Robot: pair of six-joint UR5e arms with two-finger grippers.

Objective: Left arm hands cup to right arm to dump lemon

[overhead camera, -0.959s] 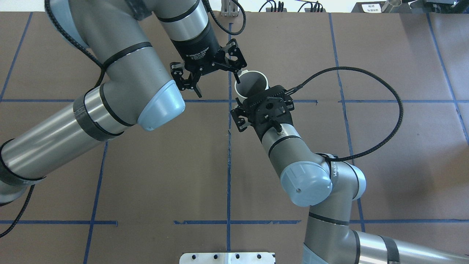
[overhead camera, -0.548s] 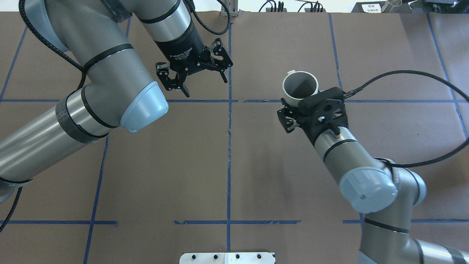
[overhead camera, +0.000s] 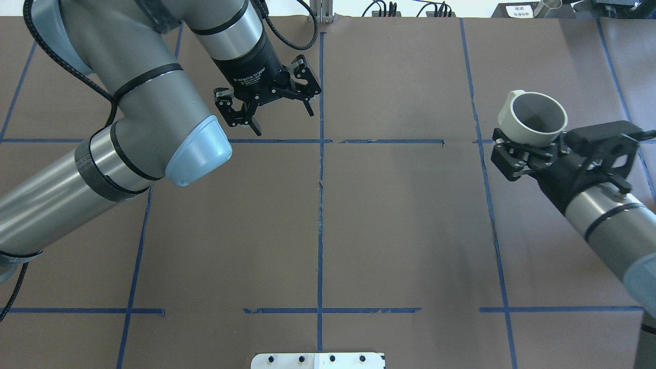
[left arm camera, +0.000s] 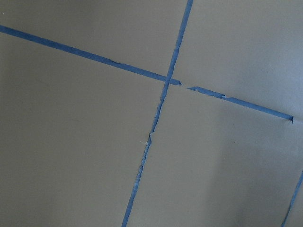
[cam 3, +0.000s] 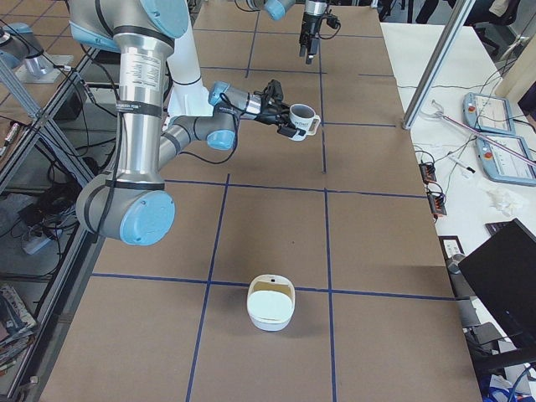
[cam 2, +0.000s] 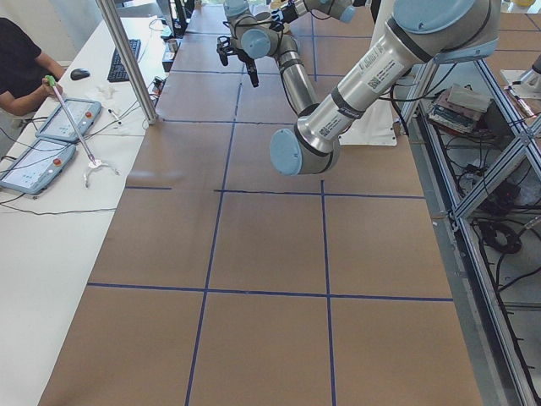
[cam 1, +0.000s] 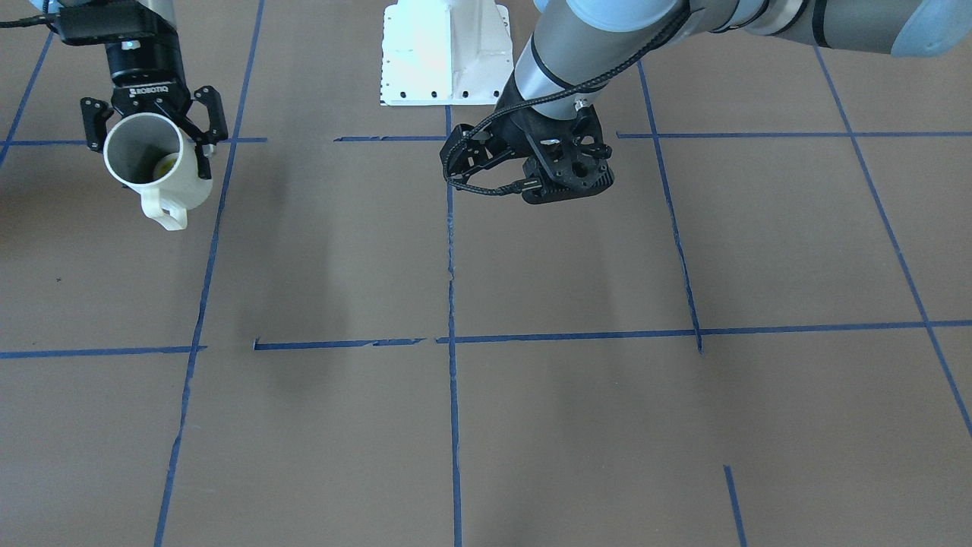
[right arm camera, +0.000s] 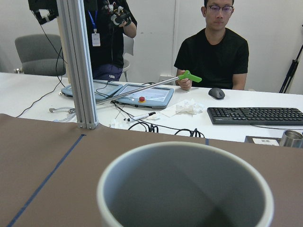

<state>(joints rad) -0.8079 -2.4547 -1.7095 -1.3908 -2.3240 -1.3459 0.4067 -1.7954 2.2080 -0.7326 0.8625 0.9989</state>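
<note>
My right gripper (overhead camera: 535, 144), marked ROBOTIQ, is shut on the white cup (overhead camera: 533, 120) and holds it above the table's right side. The handle points away from the wrist. In the front-facing view this gripper (cam 1: 149, 152) grips the cup (cam 1: 176, 190), and the yellow-green lemon (cam 1: 165, 163) lies inside it. The cup also shows in the exterior right view (cam 3: 303, 119). In the right wrist view the cup's rim (right arm camera: 184, 156) fills the bottom and the lemon is hidden. My left gripper (overhead camera: 284, 123) is open and empty, left of the centre line; it also shows in the front-facing view (cam 1: 463, 156).
A white bowl-like container (cam 3: 270, 311) stands on the table towards the robot's right end. The white robot base (cam 1: 444, 57) sits at the table's near edge. Blue tape lines (left arm camera: 165, 80) cross the brown table. One operator sits and another stands behind a side desk (right arm camera: 208, 109).
My right gripper has carried the cup from the table's centre far to the right. My left gripper, open throughout, has drawn back to the left and stopped.
</note>
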